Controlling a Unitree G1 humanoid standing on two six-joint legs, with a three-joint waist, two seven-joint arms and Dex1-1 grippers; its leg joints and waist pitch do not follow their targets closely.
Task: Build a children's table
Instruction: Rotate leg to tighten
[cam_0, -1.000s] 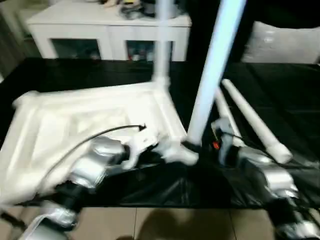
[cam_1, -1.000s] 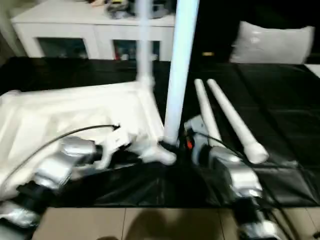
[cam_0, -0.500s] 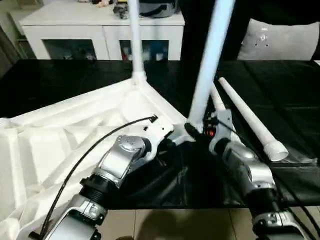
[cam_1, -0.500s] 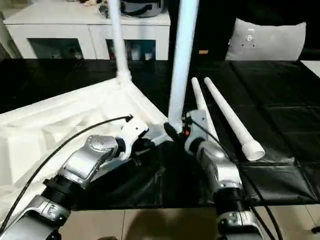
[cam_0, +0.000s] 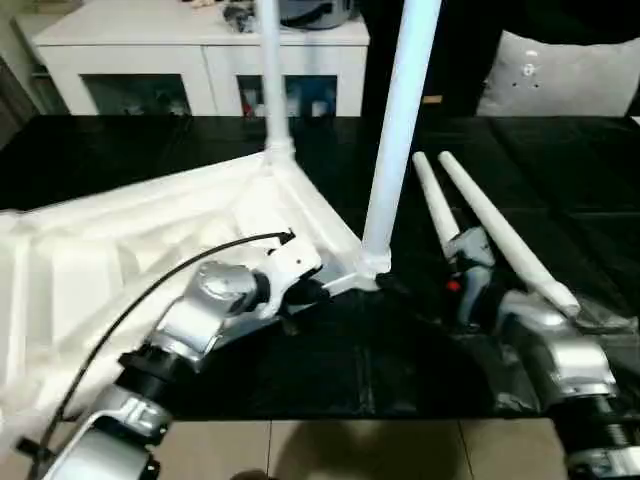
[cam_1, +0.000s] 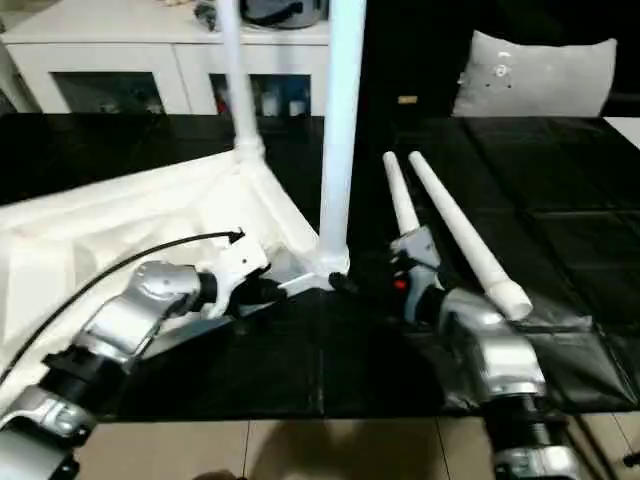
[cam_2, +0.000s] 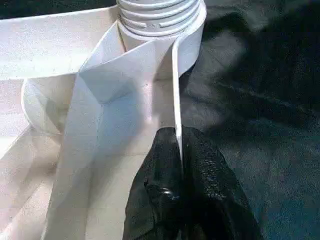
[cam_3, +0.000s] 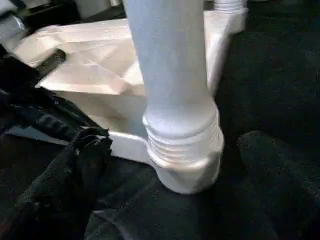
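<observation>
Black sheeting (cam_0: 420, 360) is covering the work surface across the lower half of the head-camera frame, with tan floor tiles (cam_0: 330, 450) showing along the bottom edge. Nearest, at lower left, the left gripper (cam_2: 179, 165) is pinching the thin rim wall of the table top (cam_0: 120, 250), its two black fingers closed on either side of that white edge close to the corner socket. At lower right, the right gripper (cam_3: 170, 165) is standing with its fingers spread wide on either side of the upright leg (cam_0: 400, 130), not touching it. That leg is sitting in the near corner socket (cam_0: 372, 268) at the centre of the frame, its threaded collar showing just above the socket. The table top is lying underside up, filling the left half of the frame. Right of centre, two loose legs (cam_0: 480, 225) are lying side by side on the sheeting, angled toward the lower right. Farther back, a second leg (cam_0: 270, 75) is standing in the far corner socket. Beyond it, a white cabinet (cam_0: 200, 60) is occupying the upper left, and a grey cushion (cam_0: 560, 80) the upper right.
</observation>
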